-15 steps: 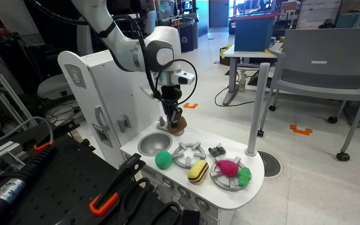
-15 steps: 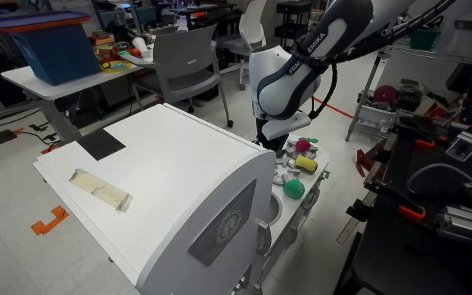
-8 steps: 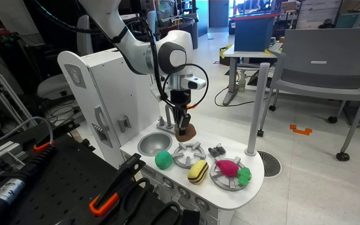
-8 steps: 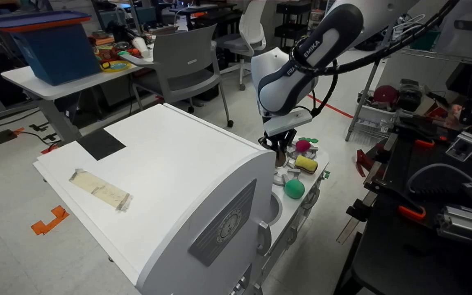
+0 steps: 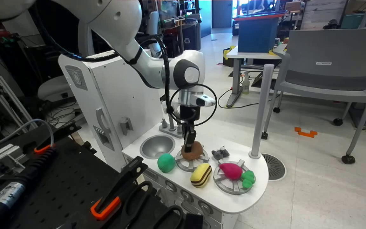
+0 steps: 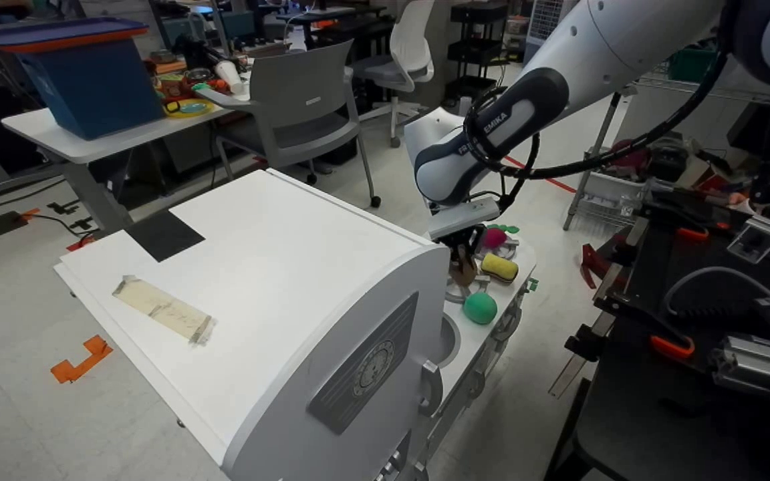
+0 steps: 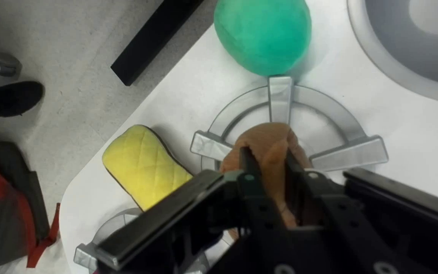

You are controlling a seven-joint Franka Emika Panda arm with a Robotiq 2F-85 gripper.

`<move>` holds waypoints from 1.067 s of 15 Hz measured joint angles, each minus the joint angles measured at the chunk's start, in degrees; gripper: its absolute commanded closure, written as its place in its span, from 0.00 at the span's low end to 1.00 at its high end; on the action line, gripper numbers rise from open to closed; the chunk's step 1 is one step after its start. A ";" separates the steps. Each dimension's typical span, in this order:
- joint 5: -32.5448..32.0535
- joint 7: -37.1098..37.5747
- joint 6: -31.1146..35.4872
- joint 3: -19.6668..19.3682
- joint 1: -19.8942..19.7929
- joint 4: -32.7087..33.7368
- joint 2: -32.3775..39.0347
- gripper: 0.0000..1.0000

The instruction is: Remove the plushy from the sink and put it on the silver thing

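Plushy (image 5: 197, 150) clear of the sink (image 5: 157, 147), which lies at its 9 o'clock in an exterior view, claw (image 7: 267, 154) pinching it over the silver burner (image 7: 280, 99), contact uncertain, so settling and letting go seem left.

An orange-brown plushy (image 5: 196, 151), rounded and soft, is pinched from two sides, its fabric bulging up between, over a silver burner ring (image 7: 280, 99) with raised spokes; whether the two touch cannot be told. The ring lies flat, partly hidden by the plushy. Near the ring, apart from the plushy, sits the sink (image 5: 157, 147), a round, smooth grey basin.
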 measured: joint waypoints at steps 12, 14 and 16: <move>-0.35 1.02 -2.89 0.02 0.32 2.89 0.79 0.00; -0.33 -0.59 -2.85 0.07 0.37 1.23 -0.83 0.00; -0.18 -3.92 -2.48 0.61 0.31 -2.39 -4.18 0.00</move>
